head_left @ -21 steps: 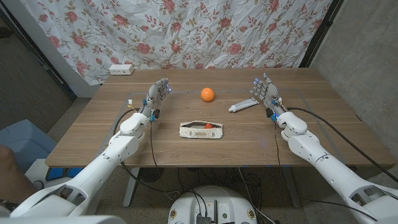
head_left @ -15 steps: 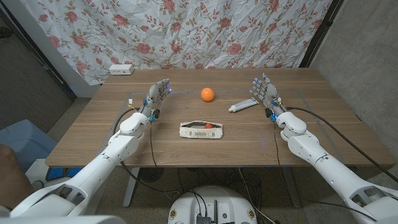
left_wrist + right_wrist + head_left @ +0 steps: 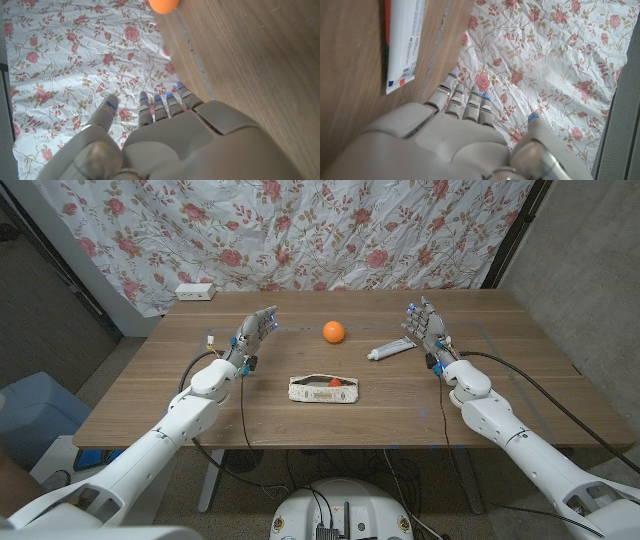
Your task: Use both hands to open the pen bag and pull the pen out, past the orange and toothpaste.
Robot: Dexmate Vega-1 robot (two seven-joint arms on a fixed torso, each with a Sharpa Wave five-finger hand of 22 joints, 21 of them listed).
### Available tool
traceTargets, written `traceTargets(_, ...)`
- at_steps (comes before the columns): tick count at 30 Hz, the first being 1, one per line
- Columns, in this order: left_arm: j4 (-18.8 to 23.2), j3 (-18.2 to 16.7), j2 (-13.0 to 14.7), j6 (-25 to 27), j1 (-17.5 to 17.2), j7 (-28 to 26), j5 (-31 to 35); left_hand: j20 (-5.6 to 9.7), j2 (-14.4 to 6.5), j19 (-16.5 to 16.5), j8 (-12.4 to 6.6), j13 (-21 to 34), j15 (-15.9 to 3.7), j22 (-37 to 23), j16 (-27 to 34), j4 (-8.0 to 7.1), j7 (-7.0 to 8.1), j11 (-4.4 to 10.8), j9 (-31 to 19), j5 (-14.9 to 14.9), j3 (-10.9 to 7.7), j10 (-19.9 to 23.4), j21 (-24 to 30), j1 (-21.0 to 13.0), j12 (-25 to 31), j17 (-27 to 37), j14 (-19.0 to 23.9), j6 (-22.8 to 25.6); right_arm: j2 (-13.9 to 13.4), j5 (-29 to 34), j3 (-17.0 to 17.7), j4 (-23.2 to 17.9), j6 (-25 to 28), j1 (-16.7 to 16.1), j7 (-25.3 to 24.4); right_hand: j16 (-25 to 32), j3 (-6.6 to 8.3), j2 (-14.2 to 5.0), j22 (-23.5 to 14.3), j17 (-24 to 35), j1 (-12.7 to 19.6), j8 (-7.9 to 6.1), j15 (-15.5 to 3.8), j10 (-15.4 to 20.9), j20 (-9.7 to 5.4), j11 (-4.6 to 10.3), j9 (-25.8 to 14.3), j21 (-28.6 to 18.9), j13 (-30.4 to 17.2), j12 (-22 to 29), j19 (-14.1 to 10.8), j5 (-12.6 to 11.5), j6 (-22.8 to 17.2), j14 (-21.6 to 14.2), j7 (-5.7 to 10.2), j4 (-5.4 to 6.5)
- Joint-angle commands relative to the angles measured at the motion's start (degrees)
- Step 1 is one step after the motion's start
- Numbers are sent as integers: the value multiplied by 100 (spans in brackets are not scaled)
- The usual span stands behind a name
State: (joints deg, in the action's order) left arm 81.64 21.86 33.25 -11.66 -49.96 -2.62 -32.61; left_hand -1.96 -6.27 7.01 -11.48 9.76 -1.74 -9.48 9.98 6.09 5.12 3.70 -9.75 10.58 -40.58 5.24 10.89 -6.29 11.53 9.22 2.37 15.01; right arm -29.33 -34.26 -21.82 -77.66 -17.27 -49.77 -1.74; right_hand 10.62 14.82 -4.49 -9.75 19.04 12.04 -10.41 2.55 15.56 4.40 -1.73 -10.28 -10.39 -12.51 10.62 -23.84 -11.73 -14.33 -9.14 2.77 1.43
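Note:
A cream pen bag [image 3: 324, 390] lies in the middle of the table, its zip partly open with something red showing inside. An orange [image 3: 333, 331] [image 3: 163, 5] sits behind it. A white toothpaste tube [image 3: 391, 350] [image 3: 402, 40] lies to the right of the orange. My left hand [image 3: 253, 335] [image 3: 165, 140] stands open at the table's left, apart from the bag. My right hand [image 3: 427, 330] [image 3: 450, 135] stands open at the right, just beside the toothpaste. Neither hand holds anything.
A white power strip [image 3: 195, 291] sits at the table's far left corner. A flowered curtain [image 3: 330, 230] hangs behind the table. A small pale cable connector sits on my left wrist.
My left hand has shifted slightly to the right, toward the middle. The right hand and the objects have not moved.

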Motion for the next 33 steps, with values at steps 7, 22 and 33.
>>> traceTargets(7, 1345, -49, 753, 528, -486, -424, 503, 46, 13, 171, -72, 30, -89, -19, 36, 340, 55, 74, -15, -42, -62, 221, 39, -304, 28, 27, 152, 381, -61, 205, 87, -151, -307, -176, -232, 46, 52, 7, -5, -27, 39, -43, -27, 61, -53, 6, -10, -31, 21, 30, -11, -21, -73, -13, 19, -50)
traceTargets(22, 2202, 81, 1179, 1318, -536, -745, 1167, 77, 224, 343, -199, 34, -164, -17, 61, 518, 138, 307, -24, -69, -121, 706, 22, -1006, 73, 28, 429, 1096, 59, 52, 118, 274, -519, -57, 24, 60, 86, -20, -4, -77, 66, -58, -39, 80, -61, 9, -8, -43, 50, 44, -22, -15, -121, -29, 15, -100)
traceTargets(33, 2901, 142, 1535, 1778, -636, -1023, 1913, 47, 493, 654, -289, 38, -176, -21, 83, 525, 303, 401, -32, -66, -132, 1170, 41, -1815, 81, 31, 885, 1804, 185, 48, 75, 782, -790, 232, 327, 76, 103, -44, -4, -105, 70, -84, -49, 107, -65, 15, -7, -49, 69, 57, -29, -7, -205, -43, 50, -128)
